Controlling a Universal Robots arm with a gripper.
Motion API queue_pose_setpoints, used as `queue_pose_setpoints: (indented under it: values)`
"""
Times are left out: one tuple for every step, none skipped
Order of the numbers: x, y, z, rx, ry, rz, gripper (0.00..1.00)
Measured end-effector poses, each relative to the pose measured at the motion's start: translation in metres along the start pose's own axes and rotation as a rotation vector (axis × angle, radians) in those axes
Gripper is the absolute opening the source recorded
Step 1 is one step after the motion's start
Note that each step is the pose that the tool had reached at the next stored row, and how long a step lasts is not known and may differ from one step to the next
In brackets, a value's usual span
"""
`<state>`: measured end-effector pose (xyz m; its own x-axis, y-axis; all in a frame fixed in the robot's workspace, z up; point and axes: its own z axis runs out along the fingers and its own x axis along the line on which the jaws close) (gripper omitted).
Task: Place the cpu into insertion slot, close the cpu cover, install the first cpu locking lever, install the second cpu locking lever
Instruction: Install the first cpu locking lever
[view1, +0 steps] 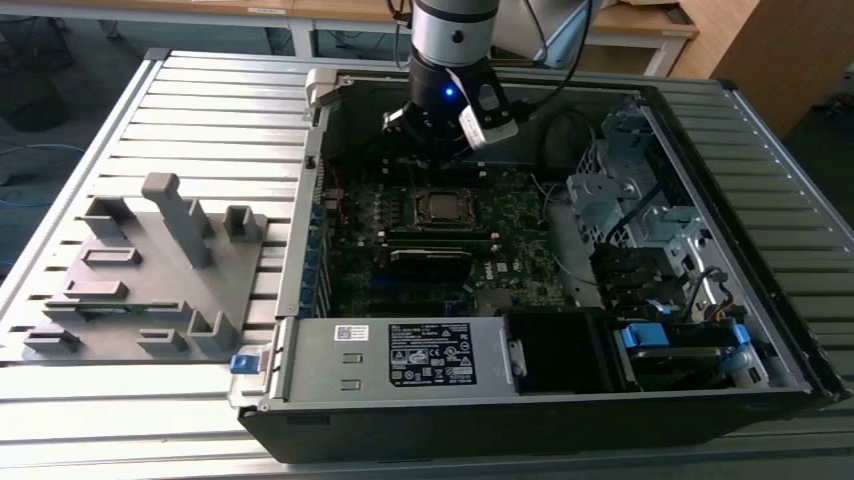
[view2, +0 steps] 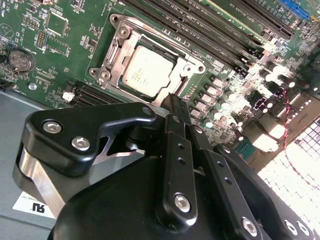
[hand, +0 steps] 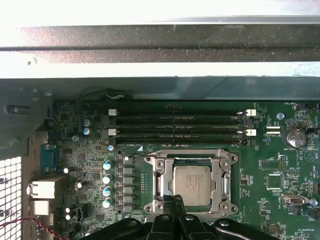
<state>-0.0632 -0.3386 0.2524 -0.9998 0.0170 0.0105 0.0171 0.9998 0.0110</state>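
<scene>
The gripper (view2: 171, 100) hangs just above the far edge of the one cpu (view2: 147, 72), fingers drawn narrow with nothing between them. The cpu lies flat in the slot (view2: 116, 55), and the single cover (hand: 191, 154) frames it, lying down over its edges. Whether the levers are latched cannot be told. Four memory slots (hand: 180, 127) run just beside the socket on its near side. A row of capacitors (hand: 107, 184) borders another side. Above the motherboard (view1: 521, 220) there is open room, and the case (view1: 320, 90) walls stand well apart. One grey fixture (view1: 147, 270) sits on the table (view1: 200, 100) at the exterior view's left.
</scene>
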Motion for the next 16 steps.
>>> queue_pose_setpoints:
  values:
    - [0.0000, 0.0000, -0.0001, 0.0001, 0.0001, 0.000, 0.10]
    - [0.0000, 0.0000, -0.0001, 0.0002, 0.0001, 0.000, 0.10]
    - [0.0000, 0.0000, -0.0001, 0.0002, 0.0001, 0.000, 0.10]
    - [0.0004, 0.0000, -0.0001, 0.0002, 0.0002, 0.000, 0.10]
    - [0.0015, -0.0001, -0.0001, 0.0002, 0.0002, 0.000, 0.10]
    - [0.0028, -0.0001, -0.0001, 0.0003, 0.0002, 0.000, 0.10]
    - [0.0042, -0.0001, 0.0000, 0.0002, 0.0001, 0.000, 0.10]
    - [0.0057, -0.0001, 0.0000, 0.0002, 0.0001, 0.000, 0.10]
    - [0.0074, -0.0002, 0.0001, 0.0002, 0.0002, 0.000, 0.10]
    - [0.0091, -0.0002, 0.0001, 0.0003, 0.0001, 0.000, 0.10]
    - [0.0107, -0.0002, 0.0001, 0.0002, 0.0001, 0.000, 0.10]
    - [0.0123, -0.0002, 0.0002, 0.0002, 0.0001, 0.000, 0.10]
    - [0.0139, -0.0003, 0.0002, 0.0002, 0.0001, 0.000, 0.10]
    - [0.0153, -0.0003, 0.0003, 0.0001, -0.0001, 0.000, 0.10]
    - [0.0165, -0.0003, 0.0003, 0.0001, -0.0001, 0.000, 0.10]
    - [0.0175, -0.0003, 0.0003, 0.0001, -0.0001, 0.000, 0.10]
